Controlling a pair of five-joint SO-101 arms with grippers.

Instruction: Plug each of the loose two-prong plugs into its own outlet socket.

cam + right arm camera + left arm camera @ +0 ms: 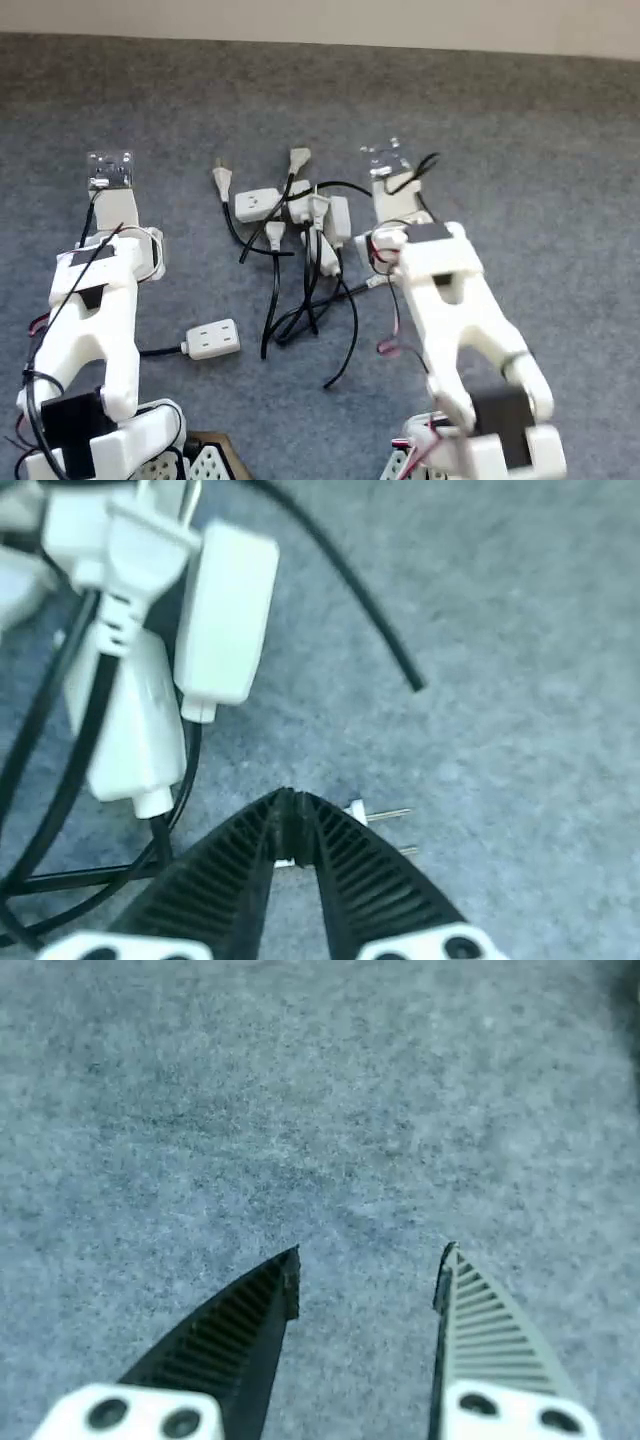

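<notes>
Plugs and outlet sockets, all white with black cords, lie in a tangle on the grey table, about midway between the two arms and toward its far edge. One loose plug (221, 178) lies at the far-left rim of the tangle, prongs toward the far edge. A second plug (299, 157) sits farther back, just beside it. A flat socket block (255, 203) shows its two slots face up between them. Black cords (300, 300) trail from the pile toward the near edge in loose loops.

A lone socket (212, 340) lies well apart from the tangle, nearer the near-left corner, slots up, with its cord running toward the left arm.

The right wrist view shows two long white socket bodies (225, 610) (130, 735) side by side, with a moulded plug (120, 540) resting across them. A cut cord end (350, 590) lies on bare table.

The right gripper (385, 160) is at the right side of the tangle. Its black ribbed fingers (340, 870) are pressed together at the tips. A small plug (378, 815) pokes two metal prongs out just past them, its body mostly hidden, but it is not pinched.

The left gripper (368, 1260) hovers over bare table toward the far-left corner, well apart from every plug, jaws spread wide and holding nothing.
</notes>
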